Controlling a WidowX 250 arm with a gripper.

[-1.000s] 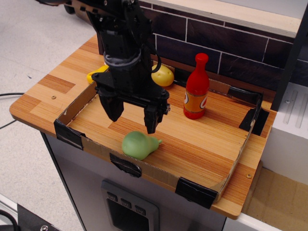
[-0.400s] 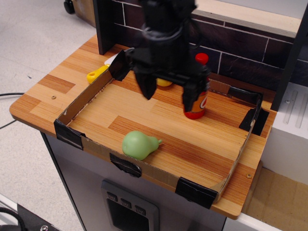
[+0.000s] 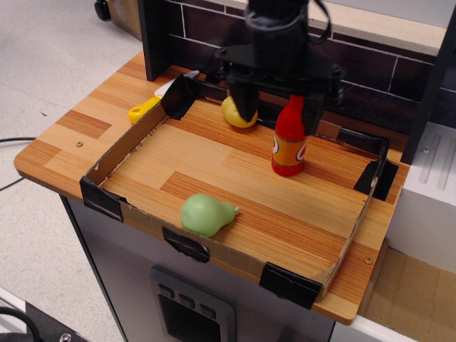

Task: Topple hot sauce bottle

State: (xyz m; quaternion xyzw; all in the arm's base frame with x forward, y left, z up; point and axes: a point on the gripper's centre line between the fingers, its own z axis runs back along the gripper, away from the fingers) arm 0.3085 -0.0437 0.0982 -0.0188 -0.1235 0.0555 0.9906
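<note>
The hot sauce bottle [image 3: 289,144] stands upright at the back right of the cardboard tray [image 3: 116,153]. It is red with an orange-and-white label. My gripper [image 3: 278,114] is open and hangs over the back of the tray. Its left finger [image 3: 244,107] is in front of the yellow fruit. Its right finger [image 3: 314,107] is just right of the bottle's neck, so the neck sits between the fingers, close to the right one. The cap is hidden by the gripper body.
A green pear [image 3: 205,214] lies near the tray's front wall. A yellow lemon-like fruit [image 3: 236,116] sits at the back wall, left of the bottle. A yellow-handled tool [image 3: 144,110] lies outside the tray on the left. A dark brick wall stands behind.
My gripper has moved from above the pear at the front left to the back right. It now straddles the bottle's neck. The bottle, pear and lemon have not moved.
</note>
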